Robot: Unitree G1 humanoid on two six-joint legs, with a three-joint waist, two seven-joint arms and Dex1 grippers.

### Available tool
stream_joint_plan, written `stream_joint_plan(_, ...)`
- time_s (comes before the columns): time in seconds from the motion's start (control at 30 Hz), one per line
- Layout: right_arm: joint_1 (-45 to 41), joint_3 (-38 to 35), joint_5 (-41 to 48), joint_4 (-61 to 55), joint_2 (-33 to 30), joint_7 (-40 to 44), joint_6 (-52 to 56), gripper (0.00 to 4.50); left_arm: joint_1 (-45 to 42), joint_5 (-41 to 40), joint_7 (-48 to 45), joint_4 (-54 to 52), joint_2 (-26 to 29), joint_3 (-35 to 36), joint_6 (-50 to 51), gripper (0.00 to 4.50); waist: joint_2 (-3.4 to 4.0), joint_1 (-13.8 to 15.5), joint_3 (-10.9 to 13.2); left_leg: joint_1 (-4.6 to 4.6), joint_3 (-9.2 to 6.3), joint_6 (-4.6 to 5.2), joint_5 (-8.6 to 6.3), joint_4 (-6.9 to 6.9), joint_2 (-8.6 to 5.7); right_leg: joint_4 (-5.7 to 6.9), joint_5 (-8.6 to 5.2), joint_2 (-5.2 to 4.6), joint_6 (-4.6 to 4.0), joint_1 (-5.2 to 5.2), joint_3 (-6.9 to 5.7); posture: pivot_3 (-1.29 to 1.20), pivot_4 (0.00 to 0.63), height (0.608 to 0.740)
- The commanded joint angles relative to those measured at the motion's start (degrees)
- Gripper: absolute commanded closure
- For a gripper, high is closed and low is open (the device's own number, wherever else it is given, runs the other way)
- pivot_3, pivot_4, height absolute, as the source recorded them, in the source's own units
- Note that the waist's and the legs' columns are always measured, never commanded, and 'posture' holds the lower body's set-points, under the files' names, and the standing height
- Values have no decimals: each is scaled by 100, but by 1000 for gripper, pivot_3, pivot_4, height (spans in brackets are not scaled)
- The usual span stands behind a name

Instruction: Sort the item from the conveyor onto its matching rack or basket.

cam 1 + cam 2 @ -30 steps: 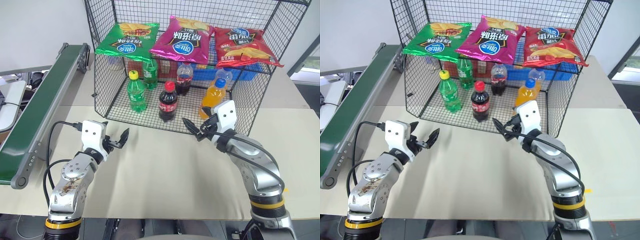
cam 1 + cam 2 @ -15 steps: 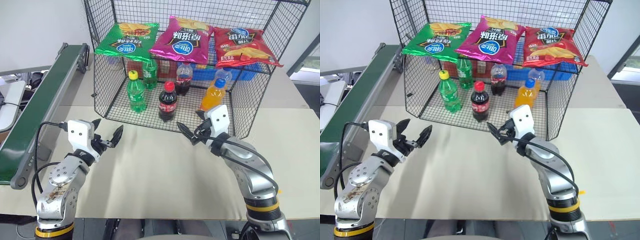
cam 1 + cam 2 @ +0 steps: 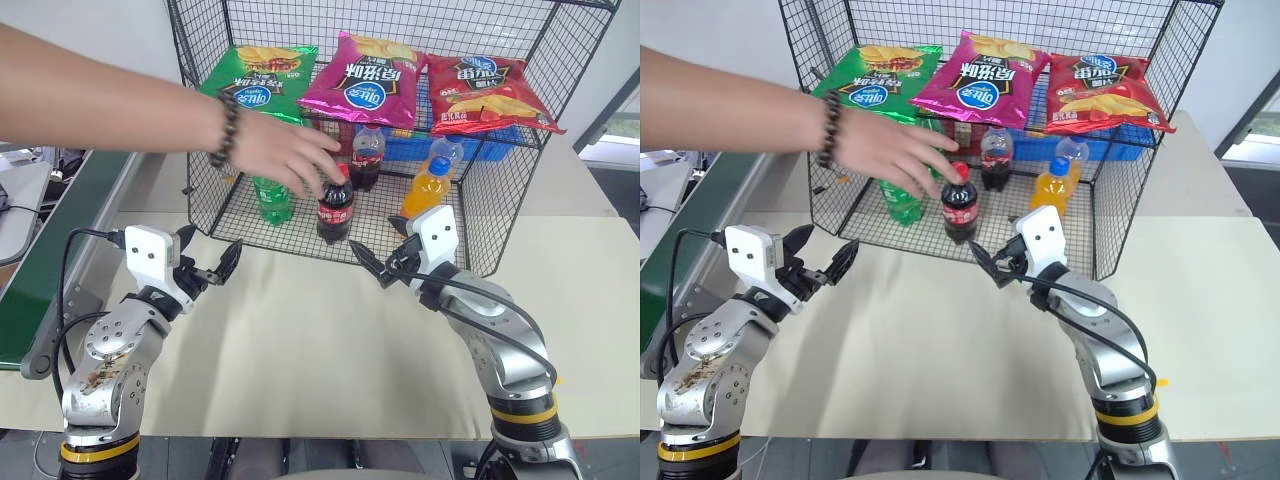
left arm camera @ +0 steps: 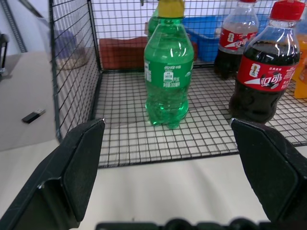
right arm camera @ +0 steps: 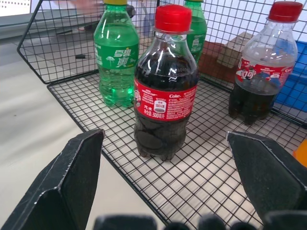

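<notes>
A pale beige desk [image 3: 300, 350] is carrying the black wire cage [image 3: 480, 215] at its far side (mesh floor sitting flat on the top), with the green conveyor [image 3: 60, 240] lying along its left edge.

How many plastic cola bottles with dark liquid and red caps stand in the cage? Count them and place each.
2. One red-capped plastic cola bottle stands at the front edge of the black wire-mesh cage, under a person's hand. The second cola bottle stands behind it, deeper inside. Others may be hidden.
</notes>
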Motion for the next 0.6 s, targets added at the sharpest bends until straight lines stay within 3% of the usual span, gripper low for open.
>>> stream_joint_plan(0.03, -179, -64, -10, -119, 9, -27, -121, 0, -50, -6, -2, -59, 66, 81, -80, 55, 0, 3, 0, 0, 0, 0, 0, 0, 0, 0, 0, 0, 0, 0, 0, 0, 150, 740)
stream_joint_plan(0.6, -336, -3, 110, -47, -110, 302, -79, 0, 600, -122, 221, -689, 52, 525, 151, 55, 0, 1, 0, 2, 1, 0, 0, 0, 1, 1, 0, -2, 0, 0, 1, 0, 150, 740)
